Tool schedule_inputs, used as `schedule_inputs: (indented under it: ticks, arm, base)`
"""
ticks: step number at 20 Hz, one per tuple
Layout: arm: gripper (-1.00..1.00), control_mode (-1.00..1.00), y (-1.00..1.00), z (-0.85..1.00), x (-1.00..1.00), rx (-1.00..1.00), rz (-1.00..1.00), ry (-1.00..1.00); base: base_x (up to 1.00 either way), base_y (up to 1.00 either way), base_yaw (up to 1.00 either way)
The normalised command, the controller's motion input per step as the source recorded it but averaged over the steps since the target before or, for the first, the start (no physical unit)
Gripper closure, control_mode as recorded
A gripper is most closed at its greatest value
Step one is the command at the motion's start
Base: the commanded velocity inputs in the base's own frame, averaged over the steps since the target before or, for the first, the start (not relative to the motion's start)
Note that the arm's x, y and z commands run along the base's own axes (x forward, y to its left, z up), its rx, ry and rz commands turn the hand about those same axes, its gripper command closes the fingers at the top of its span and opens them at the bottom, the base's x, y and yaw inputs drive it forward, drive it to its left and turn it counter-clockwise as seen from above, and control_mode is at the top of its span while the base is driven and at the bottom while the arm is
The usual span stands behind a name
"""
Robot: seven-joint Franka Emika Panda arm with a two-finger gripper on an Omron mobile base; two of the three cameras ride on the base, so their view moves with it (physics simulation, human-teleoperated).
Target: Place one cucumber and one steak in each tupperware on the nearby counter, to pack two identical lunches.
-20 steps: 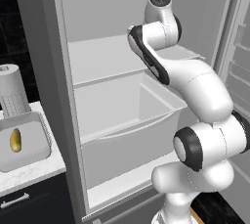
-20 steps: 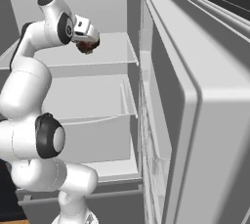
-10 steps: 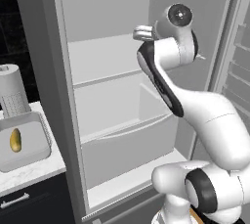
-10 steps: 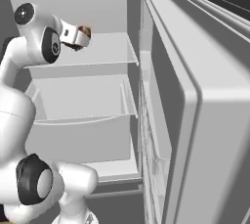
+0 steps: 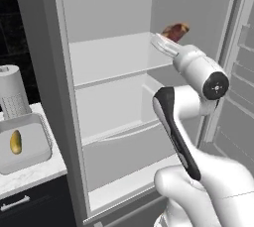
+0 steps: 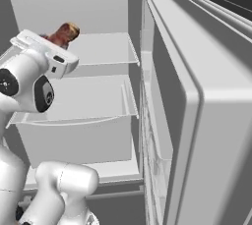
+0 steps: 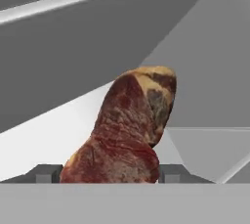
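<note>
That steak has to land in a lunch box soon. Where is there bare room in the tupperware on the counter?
The tupperware holds one cucumber near its left side; the floor between the cucumber and the right rim is bare. It is tighter at the back, where a paper towel roll stands by the rim. The gripper holds the steak at the fridge.

Tabletop [image 5: 34, 174] at left of left base view: white marble-look top over dark cabinet front. Light-grey tupperware [image 5: 37, 146] sits on it, cucumber [image 5: 16, 141] lying inside. Paper-towel roll [image 5: 12, 92] upright just behind tupperware. Open fridge beside it: upper shelf [image 5: 114, 55] bare.
</note>
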Motion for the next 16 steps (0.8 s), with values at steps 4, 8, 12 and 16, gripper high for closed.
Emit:
schedule_inputs:
  ticks: [4,8,12,16]
  arm:
    - [1.00,-1.00,-0.02,-0.04,-1.00,0.02,0.01,-0.14]
    - [1.00,1.00,0.00,-0.20,-0.75,0.00,0.04,0.00]
    - [1.00,1.00,0.00,0.00,0.00,0.00,0.00,0.00]
    - [1.00,1.00,0.00,0.00,0.00,0.00,0.00,0.00]
  base:
    - [0.00,0.00,0.00]
    - [-0.25,0.00,0.01]
    - [-1.00,0.00,0.03]
    - [-1.00,0.53,0.06]
